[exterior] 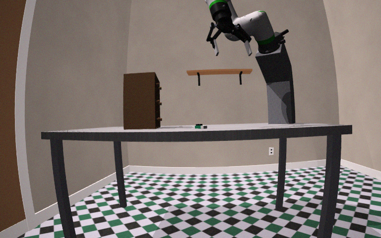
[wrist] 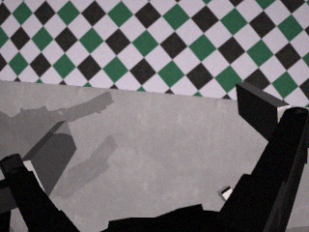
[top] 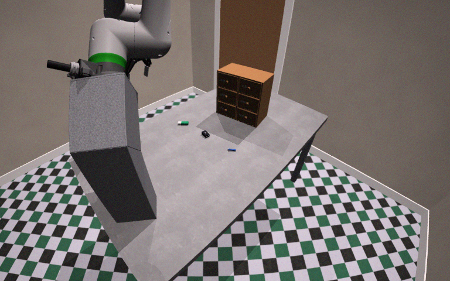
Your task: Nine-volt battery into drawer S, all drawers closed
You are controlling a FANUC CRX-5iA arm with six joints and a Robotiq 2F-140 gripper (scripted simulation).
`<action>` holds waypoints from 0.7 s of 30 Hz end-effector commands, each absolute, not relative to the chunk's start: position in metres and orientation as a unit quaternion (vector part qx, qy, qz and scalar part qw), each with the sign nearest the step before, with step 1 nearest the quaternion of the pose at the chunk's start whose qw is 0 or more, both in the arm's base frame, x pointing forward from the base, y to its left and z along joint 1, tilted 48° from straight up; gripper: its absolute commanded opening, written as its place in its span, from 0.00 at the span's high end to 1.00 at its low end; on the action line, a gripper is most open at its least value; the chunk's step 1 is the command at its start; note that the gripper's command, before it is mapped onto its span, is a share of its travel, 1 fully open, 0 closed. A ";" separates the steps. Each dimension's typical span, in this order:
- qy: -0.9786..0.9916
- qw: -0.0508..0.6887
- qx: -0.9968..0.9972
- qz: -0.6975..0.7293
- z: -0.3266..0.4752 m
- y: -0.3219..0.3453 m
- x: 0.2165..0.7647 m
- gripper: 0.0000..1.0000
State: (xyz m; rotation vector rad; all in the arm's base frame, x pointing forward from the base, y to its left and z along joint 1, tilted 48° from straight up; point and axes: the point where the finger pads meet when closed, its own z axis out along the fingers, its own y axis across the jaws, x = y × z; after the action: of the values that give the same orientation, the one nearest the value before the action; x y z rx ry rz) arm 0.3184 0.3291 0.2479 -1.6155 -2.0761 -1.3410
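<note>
The nine-volt battery (top: 205, 133) is a small black block lying on the grey table in front of the chest; in the exterior view it shows as a dark speck (exterior: 199, 124). The small wooden chest (top: 237, 95) stands at the table's far end, with two columns of three dark drawers, all pushed in. Its drawer marks are too small to read. It is seen from the side in the exterior view (exterior: 140, 100). My gripper (exterior: 232, 51) is open and empty, high above the table near the robot base. In the wrist view its fingers frame bare table and floor.
A green and white block (top: 183, 123) lies left of the battery and a small blue stick (top: 231, 149) to its right. The robot's grey pedestal (top: 106, 142) stands on the table's near left. A wall shelf (exterior: 219, 72) hangs behind.
</note>
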 end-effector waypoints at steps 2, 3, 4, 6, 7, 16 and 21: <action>-0.700 0.094 -0.545 -0.452 0.248 0.329 0.318 0.00; -0.700 0.094 -0.545 -0.452 0.248 0.329 0.318 0.00; -0.700 0.094 -0.545 -0.452 0.248 0.329 0.318 0.00; -0.700 0.094 -0.545 -0.452 0.248 0.329 0.318 0.00; -0.700 0.094 -0.545 -0.452 0.248 0.329 0.318 0.00; -0.700 0.094 -0.545 -0.452 0.248 0.329 0.318 0.00; -0.695 0.095 -0.552 -0.450 0.247 0.327 0.321 0.00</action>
State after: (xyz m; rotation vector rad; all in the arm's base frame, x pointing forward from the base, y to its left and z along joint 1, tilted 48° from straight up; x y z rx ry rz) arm 0.3192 0.3285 0.2474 -1.6218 -2.0721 -1.3385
